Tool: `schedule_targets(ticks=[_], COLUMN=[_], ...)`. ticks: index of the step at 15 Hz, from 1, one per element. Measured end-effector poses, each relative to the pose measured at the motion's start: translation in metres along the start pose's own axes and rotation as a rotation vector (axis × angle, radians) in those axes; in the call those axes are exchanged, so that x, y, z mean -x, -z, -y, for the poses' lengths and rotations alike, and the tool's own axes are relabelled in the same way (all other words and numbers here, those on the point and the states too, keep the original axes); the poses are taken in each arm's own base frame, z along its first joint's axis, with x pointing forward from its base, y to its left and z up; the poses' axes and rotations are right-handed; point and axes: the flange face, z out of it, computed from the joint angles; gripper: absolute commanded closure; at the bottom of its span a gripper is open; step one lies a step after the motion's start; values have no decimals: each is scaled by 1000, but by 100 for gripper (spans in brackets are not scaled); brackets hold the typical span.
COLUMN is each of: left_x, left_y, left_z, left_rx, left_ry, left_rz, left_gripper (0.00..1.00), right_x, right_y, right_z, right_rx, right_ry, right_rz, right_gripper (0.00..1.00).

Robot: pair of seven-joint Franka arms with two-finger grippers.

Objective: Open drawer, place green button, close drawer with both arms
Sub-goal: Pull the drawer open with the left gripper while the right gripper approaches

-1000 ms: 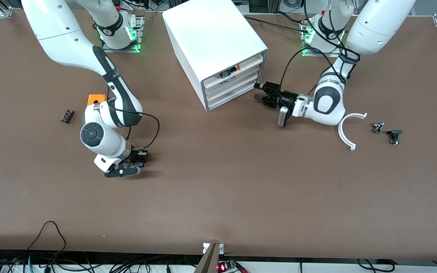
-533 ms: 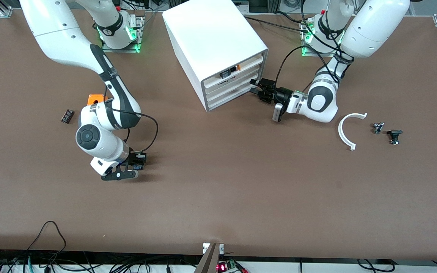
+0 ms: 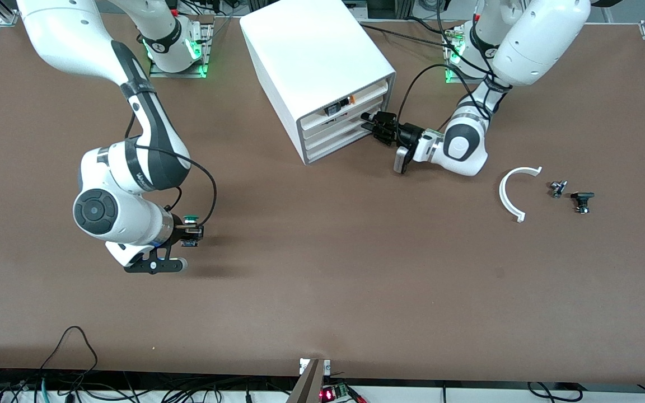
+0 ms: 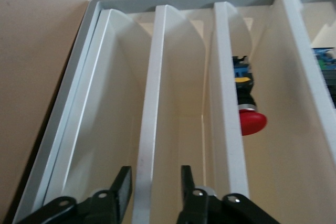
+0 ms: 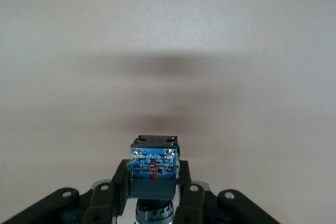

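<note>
The white cabinet (image 3: pixel 311 61) stands near the arms' bases, and all its drawers are shut. My left gripper (image 3: pixel 367 121) is open at the cabinet's front, level with the second drawer (image 3: pixel 336 126). In the left wrist view my left gripper (image 4: pixel 154 190) has its fingers (image 4: pixel 122 192) on either side of a white drawer lip (image 4: pixel 149 124) without touching it. My right gripper (image 3: pixel 190 230) is shut on the button (image 3: pixel 190 219), held a little above the bare table. The right wrist view shows the button's black body and blue base (image 5: pixel 153 162) between the pads of my right gripper (image 5: pixel 153 182).
A white curved piece (image 3: pixel 515 190) and two small dark parts (image 3: pixel 557 188) (image 3: pixel 582 200) lie toward the left arm's end. A red-capped button (image 4: pixel 251 121) lies in a cabinet drawer. The right arm's elbow (image 3: pixel 132 168) hangs over the table.
My right gripper lifted the button off the table and shifted nearer the front camera. My left gripper moved in to the cabinet front, fingers still open.
</note>
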Motion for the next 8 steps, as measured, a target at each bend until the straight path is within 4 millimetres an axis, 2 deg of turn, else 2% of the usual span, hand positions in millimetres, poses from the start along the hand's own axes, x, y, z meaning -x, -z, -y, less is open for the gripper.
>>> schedule_targets(ticks=[1, 3, 8], left_x=[1, 3, 2], left_y=[-3, -8, -5], left_z=[1, 2, 3], left_rx=[-8, -15, -18], left_ry=[4, 7, 0], left_rz=[-1, 5, -1], left_gripper=[65, 99, 100], right_x=[3, 10, 29], right_y=[10, 27, 47], right_z=[9, 33, 85], right_rx=[2, 6, -5], right_ry=[-28, -88, -234], right_rz=[5, 8, -1], right_gripper=[100, 100, 100])
